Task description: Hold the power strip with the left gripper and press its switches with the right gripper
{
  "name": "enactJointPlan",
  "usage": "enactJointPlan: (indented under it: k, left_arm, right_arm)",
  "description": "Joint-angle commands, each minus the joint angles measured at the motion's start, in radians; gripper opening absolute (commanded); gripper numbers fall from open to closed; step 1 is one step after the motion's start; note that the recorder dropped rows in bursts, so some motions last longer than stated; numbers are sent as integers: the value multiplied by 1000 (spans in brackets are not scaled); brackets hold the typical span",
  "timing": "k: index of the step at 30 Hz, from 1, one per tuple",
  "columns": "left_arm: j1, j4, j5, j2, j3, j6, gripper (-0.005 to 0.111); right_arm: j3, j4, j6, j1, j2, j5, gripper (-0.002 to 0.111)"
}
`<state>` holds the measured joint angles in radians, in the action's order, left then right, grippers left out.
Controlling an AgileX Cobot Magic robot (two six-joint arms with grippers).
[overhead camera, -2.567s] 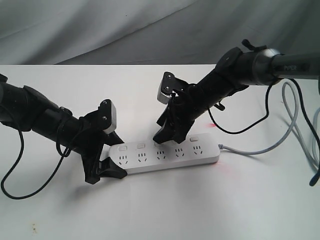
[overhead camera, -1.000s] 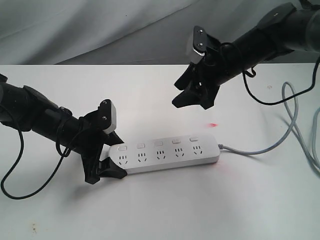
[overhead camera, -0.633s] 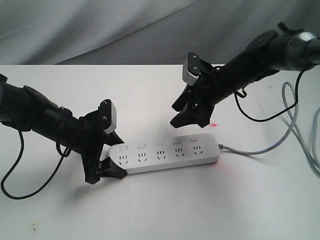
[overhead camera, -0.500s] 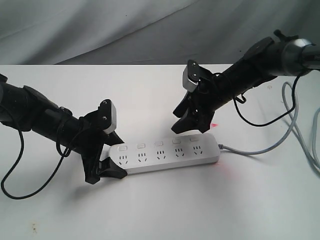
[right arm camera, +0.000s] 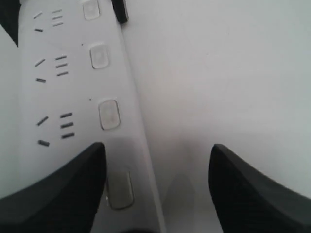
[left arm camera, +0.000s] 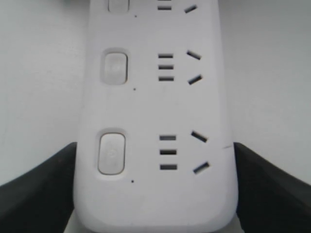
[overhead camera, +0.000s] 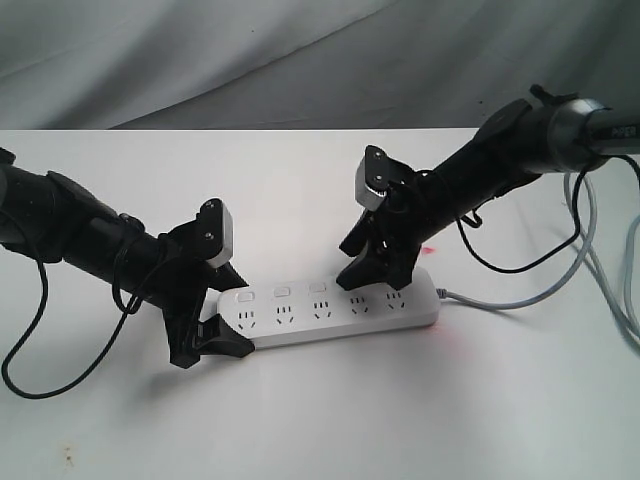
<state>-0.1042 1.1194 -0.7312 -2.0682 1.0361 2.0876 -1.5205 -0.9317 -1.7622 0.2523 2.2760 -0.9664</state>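
The white power strip (overhead camera: 325, 310) lies flat on the table, its grey cord (overhead camera: 520, 295) running off to the right. My left gripper (overhead camera: 215, 325) is shut on the strip's left end; in the left wrist view both fingers (left arm camera: 39, 189) press the sides of the power strip (left arm camera: 154, 111). Three switches (overhead camera: 281, 291) show in the exterior view; the others are hidden under my right gripper (overhead camera: 373, 275). The right gripper (right arm camera: 155, 184) is open, one finger low over the strip beside a switch (right arm camera: 120, 190), the other over bare table.
The grey cord loops at the table's right edge (overhead camera: 610, 280). A loose black cable (overhead camera: 30, 350) hangs from the left arm. A faint red glow (overhead camera: 430, 248) lies on the table behind the strip. A grey cloth backdrop (overhead camera: 300, 60) closes the far side.
The right gripper, raised well above the table a second ago, has come down and to the left onto the strip's right part. The left gripper and the strip have not moved.
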Motion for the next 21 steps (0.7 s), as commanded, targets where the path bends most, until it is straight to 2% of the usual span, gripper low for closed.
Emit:
enactJointPlan:
  k: [1,21]
  left_arm:
    - [-5,6,-2,3,4,6,0]
    - [-5,6,-2,3,4,6,0]
  right_arm:
    - [16,-13,-18,7,-1,39,57]
    - [16,-42,-30,-26,-29,32,57]
